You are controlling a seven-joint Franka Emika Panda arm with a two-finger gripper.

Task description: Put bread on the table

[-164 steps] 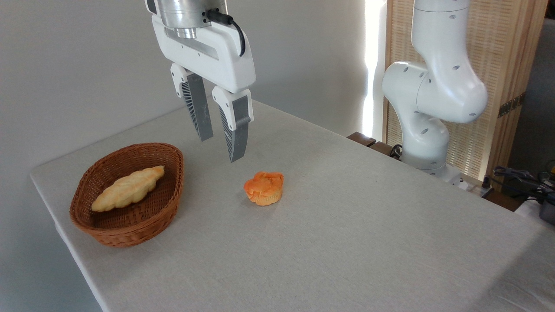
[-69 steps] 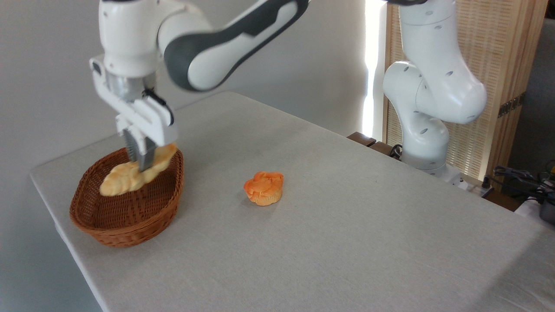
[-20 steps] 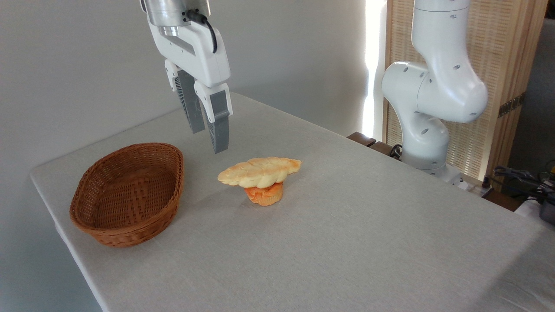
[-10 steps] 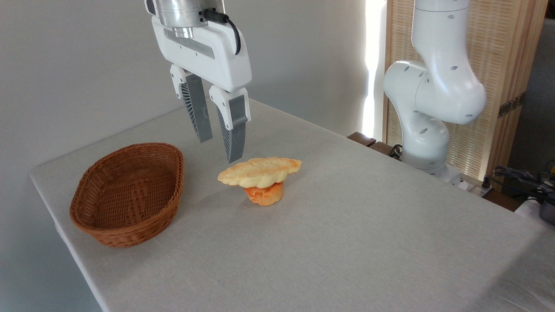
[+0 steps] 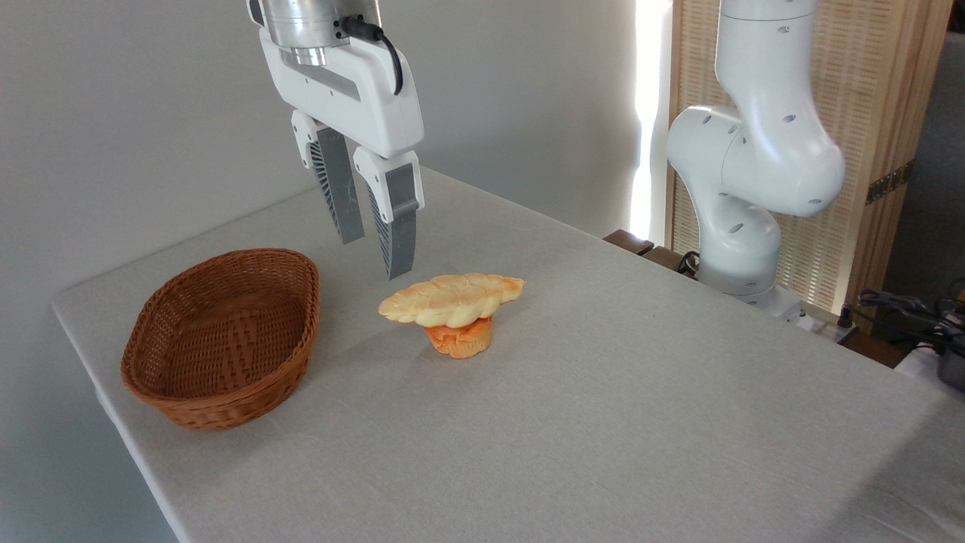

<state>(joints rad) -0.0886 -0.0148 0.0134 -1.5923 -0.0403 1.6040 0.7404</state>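
The bread (image 5: 451, 297), a long pale-golden braided loaf, lies balanced across the top of an orange muffin (image 5: 457, 339) on the grey table (image 5: 603, 392); both of its ends hang free above the cloth. My gripper (image 5: 373, 256) hovers open just above and left of the loaf's left end, holding nothing. Its grey ribbed fingers (image 5: 398, 226) point down.
An empty brown wicker basket (image 5: 222, 339) stands at the left near the table's edge. The white arm base (image 5: 746, 181) rises at the back right beside a slatted wooden screen. Cables and gear lie at the far right.
The bread went from the basket onto the muffin and was let go. Over the last half second the gripper shifted slightly left; the loaf stayed still.
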